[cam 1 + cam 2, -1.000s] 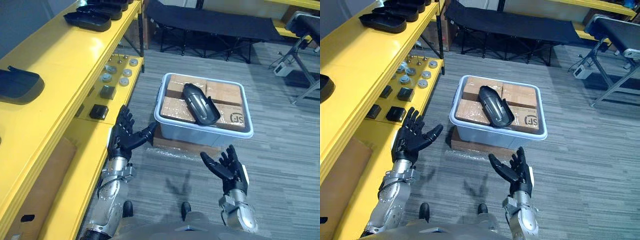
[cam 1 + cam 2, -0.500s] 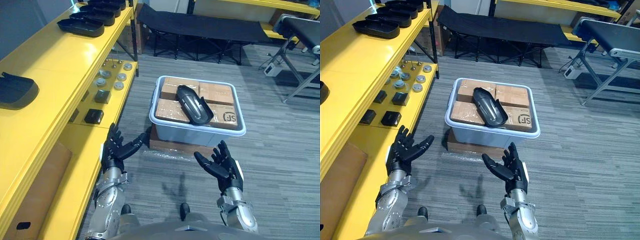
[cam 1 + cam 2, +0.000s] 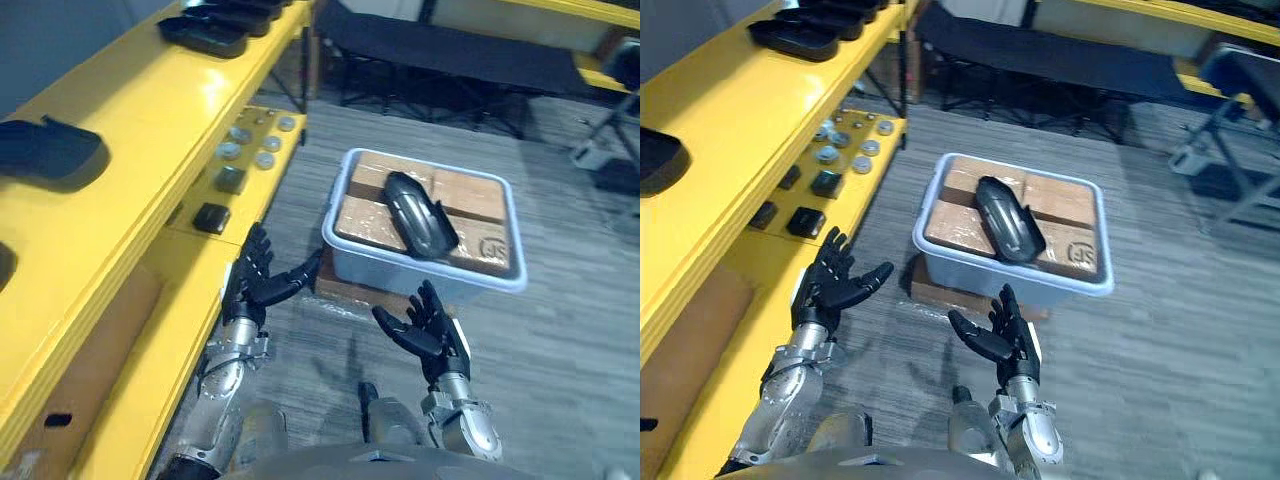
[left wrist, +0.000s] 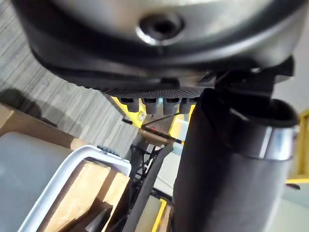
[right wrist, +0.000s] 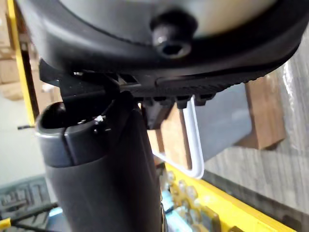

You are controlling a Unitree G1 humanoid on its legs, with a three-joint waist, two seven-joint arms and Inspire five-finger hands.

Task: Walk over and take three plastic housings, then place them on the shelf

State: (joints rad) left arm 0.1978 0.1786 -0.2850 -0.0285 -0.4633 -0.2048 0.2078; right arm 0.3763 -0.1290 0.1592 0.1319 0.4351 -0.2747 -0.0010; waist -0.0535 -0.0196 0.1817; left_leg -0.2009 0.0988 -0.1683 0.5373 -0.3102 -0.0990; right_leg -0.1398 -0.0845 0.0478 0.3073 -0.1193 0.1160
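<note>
Both hands hang empty just short of the bin: the left hand (image 3: 262,282) and the right hand (image 3: 428,330) each have fingers straight and spread, palms turned inward, gripping nothing. One plastic housing (image 3: 420,213), dark and long, lies slantwise on the cardboard boxes (image 3: 362,215) inside the grey bin (image 3: 425,272), which sits on a cardboard box on the floor just right of the yellow shelf (image 3: 130,130). Other dark housings (image 3: 215,35) rest on the shelf's top board at the far end, and one more (image 3: 50,150) lies nearer on the left.

The housing looks smooth and curved, so a one-sided grip may let it slide or roll back onto the boxes. The left hand is close to the lower shelf board — a wide swing could clip its edge or scatter the small parts (image 3: 250,150) laid out there. A push on the rim might shift the bin on the box beneath it.

I see no further housing in the bin. The far row is cut off at the edge, so its count is unclear.
</note>
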